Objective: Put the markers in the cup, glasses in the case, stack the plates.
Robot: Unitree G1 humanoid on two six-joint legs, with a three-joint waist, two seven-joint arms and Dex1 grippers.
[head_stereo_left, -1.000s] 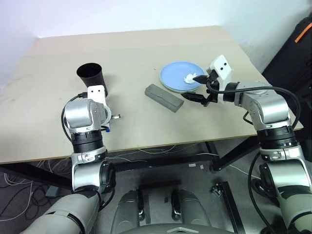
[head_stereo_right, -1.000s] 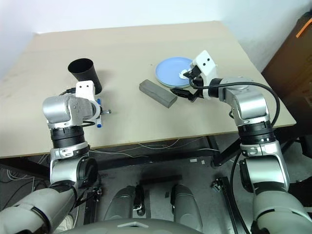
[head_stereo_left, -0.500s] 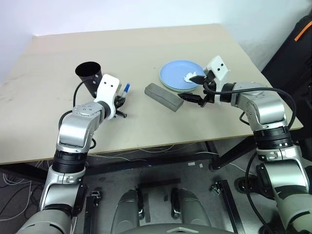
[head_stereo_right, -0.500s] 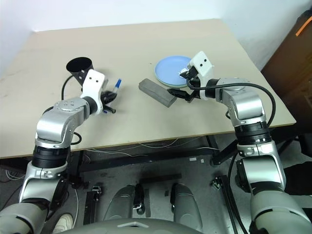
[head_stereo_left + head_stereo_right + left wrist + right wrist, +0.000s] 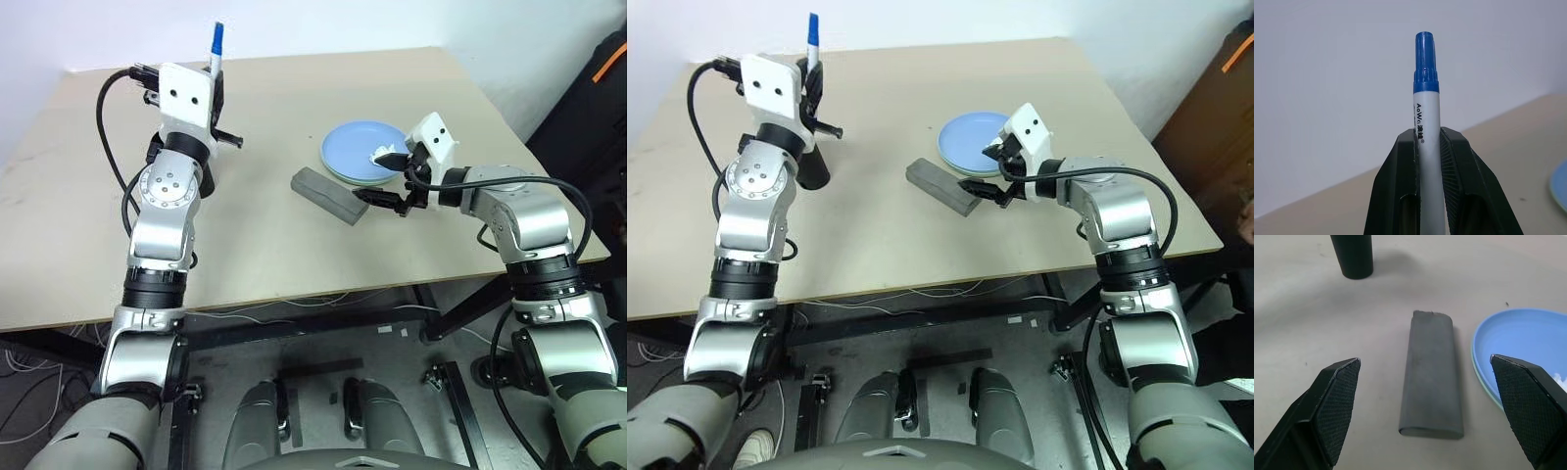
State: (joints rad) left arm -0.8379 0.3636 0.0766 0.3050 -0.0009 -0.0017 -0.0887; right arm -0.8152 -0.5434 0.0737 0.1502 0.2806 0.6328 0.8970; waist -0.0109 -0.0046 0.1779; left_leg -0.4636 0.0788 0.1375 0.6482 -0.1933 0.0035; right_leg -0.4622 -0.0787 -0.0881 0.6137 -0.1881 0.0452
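L gripper [image 5: 1427, 147] pinched blue-capped marker [image 5: 1426, 117] mid-barrel, upright above cup [image 5: 813, 166] nr desk's far-left corner. Light, stiff, prob. slick; grip ok. R gripper [image 5: 385, 178] spread wide over case [image 5: 329, 196].

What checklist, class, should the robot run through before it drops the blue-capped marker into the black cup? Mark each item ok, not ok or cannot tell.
1. Left gripper shut on the blue-capped marker: ok.
2. Marker points cap up, so it can go in straight: ok.
3. Cup stands upright on the table: ok.
4. Marker directly over the cup's mouth: cannot tell, the left arm covers the rim.
5. Right gripper open and away from the cup, above the case: ok.
6. Plates stacked, blue on green: ok.
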